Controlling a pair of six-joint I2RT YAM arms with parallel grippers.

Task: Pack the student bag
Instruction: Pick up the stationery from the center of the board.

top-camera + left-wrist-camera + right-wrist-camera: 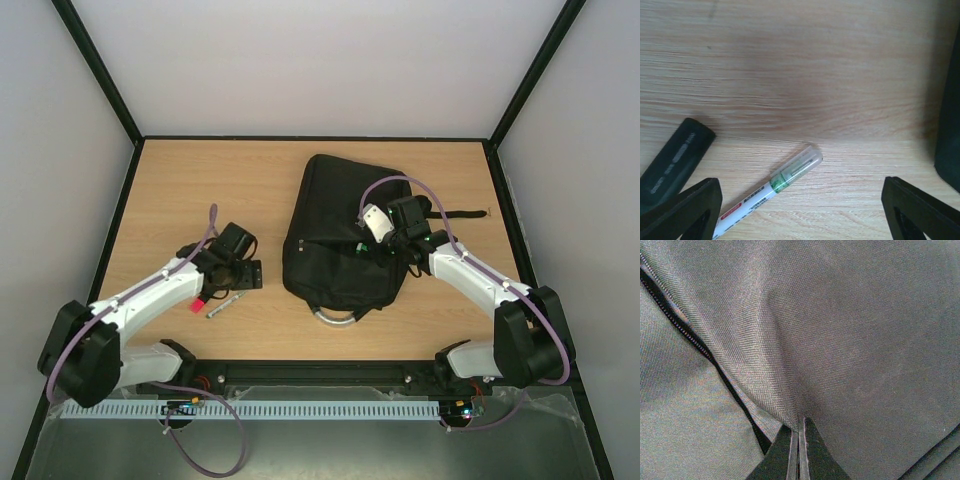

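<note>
Left gripper (800, 202): jaws spread wide, holding nothing, poised low over the table (180, 190). A white pen (771, 189) with a green band and clear cap lies between the fingers, closer to one of them and slanted, its barrel running out of the wrist view. A black marker (674, 156) lies just beside it, outside the jaws. Both rest toward the near left corner of the table, left of the bag.

Right gripper (799, 424): jaws fully closed, pinching a fold of black fabric that rises in a ridge to the fingertips. A zip (690, 342) runs diagonally just beside the pinch; whether it is parted cannot be told here.

The student bag (335, 215) lies flat right of the table's centre, its grey handle (335, 318) toward the near edge. The right gripper (388, 243) sits on its right-hand half.

Assessment: the step in hand is picking up the pen while the bag fabric is held up. The next move calls for lowering the left jaws squarely across the barrel, clear of the marker, and closing. The pen may roll.
</note>
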